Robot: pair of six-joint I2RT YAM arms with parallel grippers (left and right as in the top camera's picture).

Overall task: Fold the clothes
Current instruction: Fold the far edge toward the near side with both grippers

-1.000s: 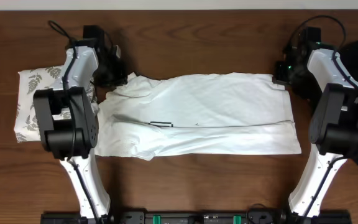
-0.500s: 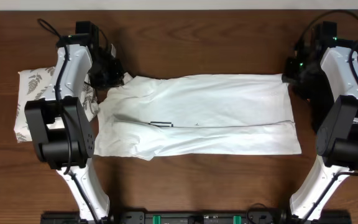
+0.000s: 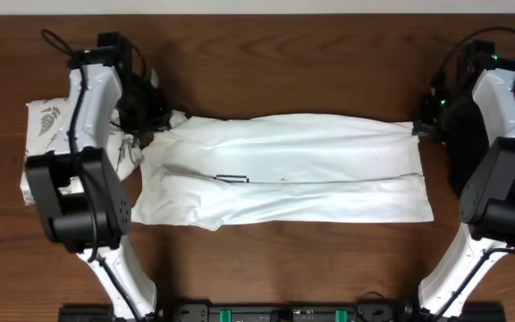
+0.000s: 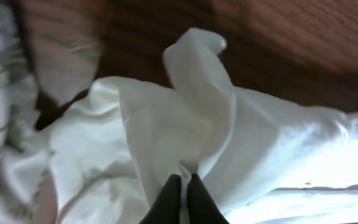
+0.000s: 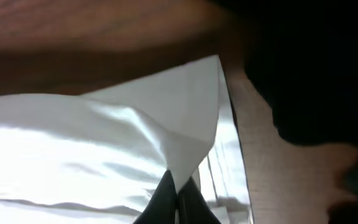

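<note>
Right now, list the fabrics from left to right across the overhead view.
fern cloth → T-shirt → black garment

**Robot laboratory bench, overhead and wrist views.** A wood-grain table (image 3: pixel 266 268) serves as the work surface. Two white-and-black jointed arms, the left arm (image 3: pixel 88 98) at 9 o'clock and the right arm (image 3: pixel 508 116) at 3 o'clock, rise from a black rail (image 3: pixel 266 314) along the 6 o'clock edge. Loose black cables (image 3: pixel 56 41) loop off the arms near 11 and 1 o'clock, and a green light (image 3: pixel 430 100) glows on the right arm. The textiles are laid out as test pieces: a white shirt (image 3: pixel 311 170) at centre, its far edge held up by both grippers, a fern-print cloth (image 3: pixel 47 121) at 9 o'clock, and a black garment (image 5: pixel 303 62) at 3 o'clock. Cameras on the wrists look down along the fingers, as on an instrumented rig.
</note>
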